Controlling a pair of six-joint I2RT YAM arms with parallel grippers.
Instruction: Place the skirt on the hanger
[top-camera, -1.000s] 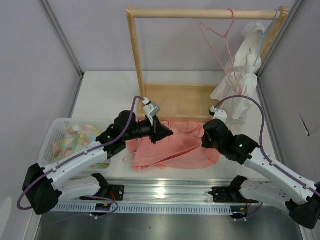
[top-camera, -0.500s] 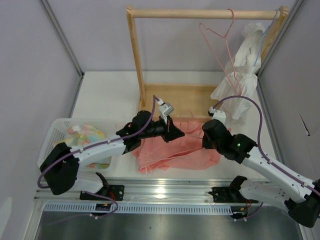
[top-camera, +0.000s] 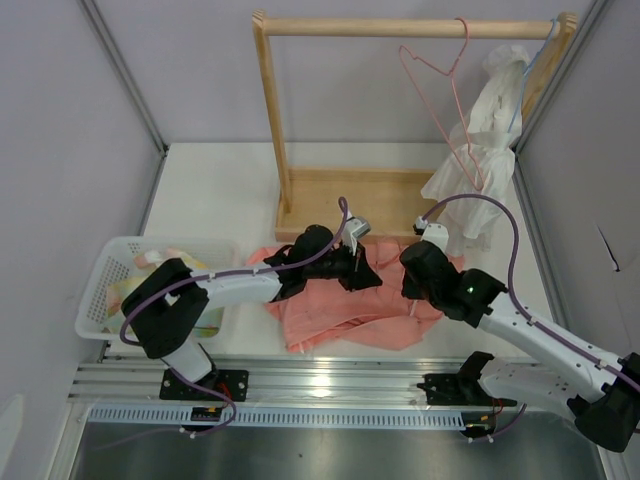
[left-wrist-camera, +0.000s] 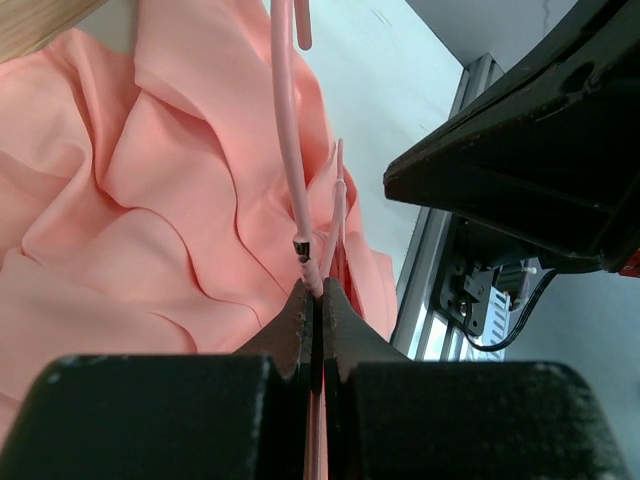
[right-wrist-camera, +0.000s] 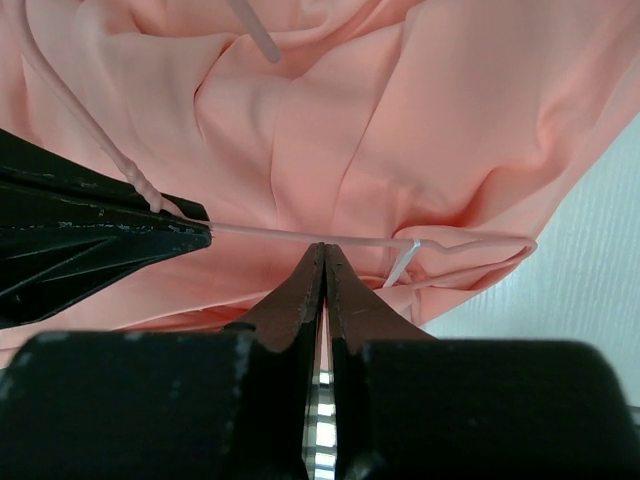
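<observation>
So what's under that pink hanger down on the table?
Under the hanger is the crumpled skirt, on the white table. Anything beneath its folds is covered.

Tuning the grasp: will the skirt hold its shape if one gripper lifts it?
Probably floppy: the skirt lies in soft folds on the table. The fabric looks thin and likely light, so it would sag from a single pinch. Its smooth fabric may slide along the thin wire hanger.
</observation>
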